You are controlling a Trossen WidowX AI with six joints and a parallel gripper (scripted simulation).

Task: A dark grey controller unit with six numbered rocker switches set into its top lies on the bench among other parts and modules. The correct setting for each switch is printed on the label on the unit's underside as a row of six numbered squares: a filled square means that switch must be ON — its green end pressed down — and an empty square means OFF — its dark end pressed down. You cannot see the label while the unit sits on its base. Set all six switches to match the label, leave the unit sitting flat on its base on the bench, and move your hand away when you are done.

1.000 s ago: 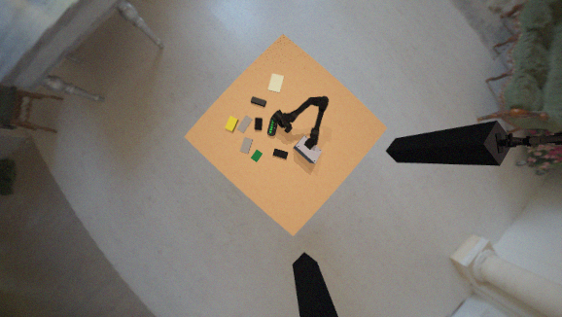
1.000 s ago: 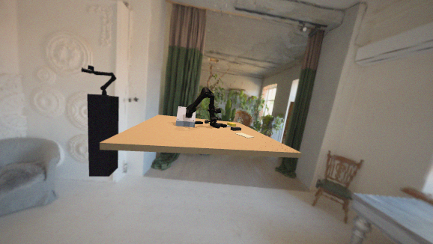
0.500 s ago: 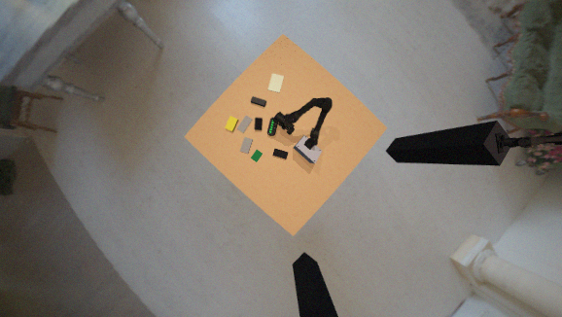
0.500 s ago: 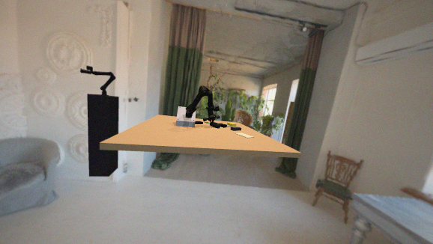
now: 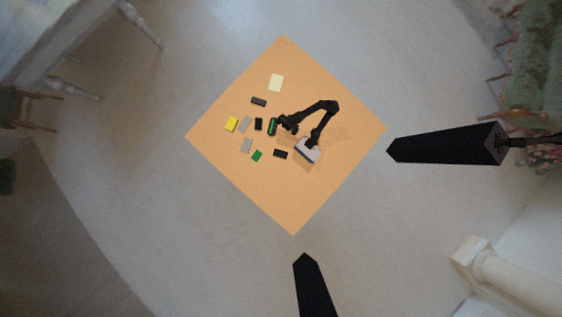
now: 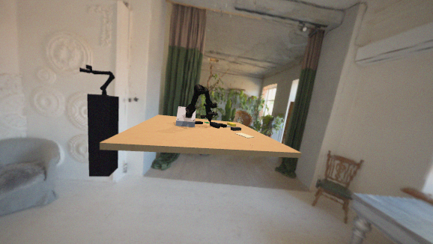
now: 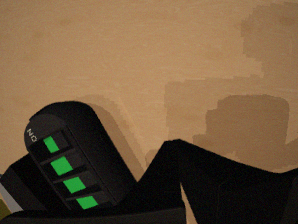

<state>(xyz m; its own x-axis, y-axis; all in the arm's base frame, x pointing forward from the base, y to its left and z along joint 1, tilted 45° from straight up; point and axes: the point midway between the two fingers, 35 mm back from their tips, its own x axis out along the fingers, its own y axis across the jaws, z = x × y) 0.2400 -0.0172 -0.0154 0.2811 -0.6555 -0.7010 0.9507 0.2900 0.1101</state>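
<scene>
The dark grey controller unit (image 5: 272,126) (image 7: 102,147) lies on the bench with its switches facing up. In the wrist view it is at the lower left, with "ON" printed near its rounded end. Four green switch ends show there; the gripper's dark parts hide the rest. I cannot tell reliably which ends are pressed down. The label on the underside is hidden. My gripper (image 5: 278,121) (image 6: 210,120) is shut, with nothing between its fingers. It is low beside and partly over the unit; contact with a switch cannot be made out.
Two black blocks (image 5: 258,123) (image 5: 280,154), a dark grey block (image 5: 259,101), a yellow block (image 5: 231,123), grey plates (image 5: 245,123) (image 5: 246,145) and a green plate (image 5: 257,156) lie around the unit. A cream card (image 5: 276,83) (image 6: 245,135) and a pale box (image 5: 305,152) by the arm's base also stand out.
</scene>
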